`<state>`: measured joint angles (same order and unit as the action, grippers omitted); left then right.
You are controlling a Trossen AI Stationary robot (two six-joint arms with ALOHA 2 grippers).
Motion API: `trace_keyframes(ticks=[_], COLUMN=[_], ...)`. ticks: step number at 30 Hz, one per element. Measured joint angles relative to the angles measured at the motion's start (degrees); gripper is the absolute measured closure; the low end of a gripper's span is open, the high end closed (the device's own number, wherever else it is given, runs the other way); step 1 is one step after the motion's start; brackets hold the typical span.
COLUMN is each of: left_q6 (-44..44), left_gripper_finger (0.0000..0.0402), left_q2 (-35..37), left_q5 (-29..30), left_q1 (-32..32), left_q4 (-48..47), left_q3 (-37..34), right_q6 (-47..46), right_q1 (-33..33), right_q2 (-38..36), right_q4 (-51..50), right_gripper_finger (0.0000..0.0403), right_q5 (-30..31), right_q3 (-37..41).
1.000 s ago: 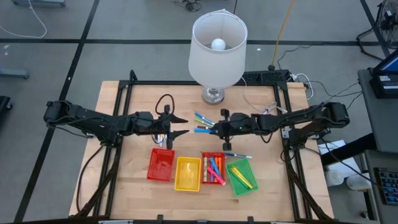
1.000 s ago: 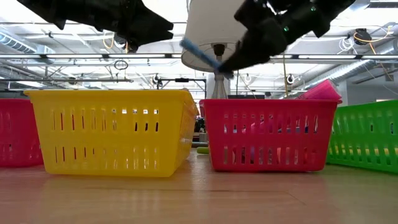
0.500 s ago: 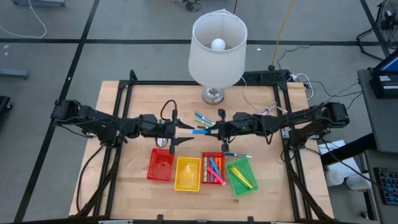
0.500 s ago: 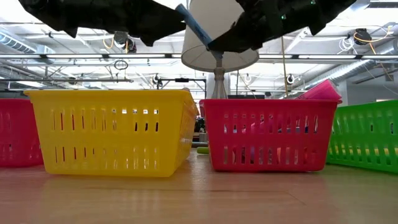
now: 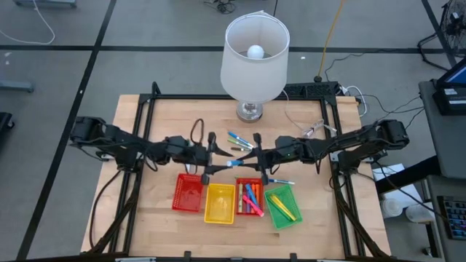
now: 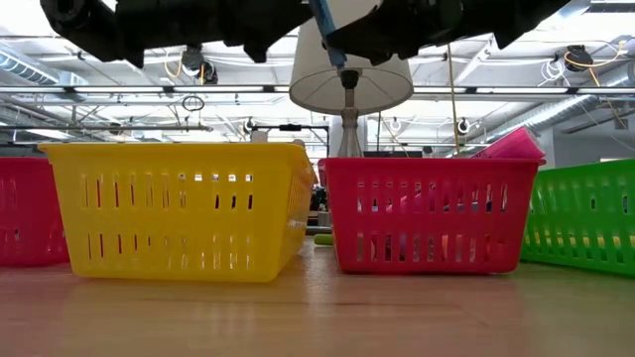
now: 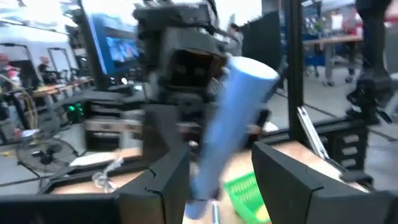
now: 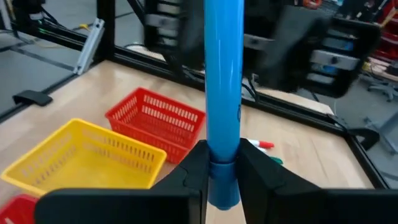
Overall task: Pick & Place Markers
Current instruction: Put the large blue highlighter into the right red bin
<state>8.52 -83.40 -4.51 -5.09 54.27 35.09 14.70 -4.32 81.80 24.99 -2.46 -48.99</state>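
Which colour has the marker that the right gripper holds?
Light blue plastic marker; the right wrist view shows it best.

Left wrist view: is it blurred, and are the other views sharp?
Left wrist view: blue marker and the background smeared by blur. Right wrist view: the marker sharp, the room behind soft. Low view: yellow tray crisp, arms dark against bright ceiling lights.

Both arms are reaching inward from opposite sides of the table and meeting near its centre, above the table surface. The left gripper [image 5: 214, 154] is facing the right arm with its fingers [image 7: 163, 180] standing apart, one either side of the blue marker [image 5: 234, 163]; whether they are touching it cannot be determined. The right gripper [image 5: 250, 161] is pointing toward the left arm, its fingers [image 8: 193, 163] clamping one end of the blue marker. Both forearms are lying roughly level.
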Motion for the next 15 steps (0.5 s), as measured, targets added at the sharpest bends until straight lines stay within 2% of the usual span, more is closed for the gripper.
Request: trace_keyframes(ticks=[6,15], left_q6=[1.59,0.40], left_gripper_finger=[0.0229,0.0229], left_q2=[-5.35,-7.12], left_q5=[0.02,0.07], left_q1=[-0.69,-0.79], left_q4=[-0.10,-0.52], left_q3=[4.46,7.34], right_q6=[-0.31,-0.28], right_q1=[0.00,0.02], right_q2=[0.02,0.02], right_q4=[-0.08,-1.23], right_gripper_finger=[0.0355,0.0355], right_q5=[-0.55,-0.55], right_q3=[0.04,0.04])
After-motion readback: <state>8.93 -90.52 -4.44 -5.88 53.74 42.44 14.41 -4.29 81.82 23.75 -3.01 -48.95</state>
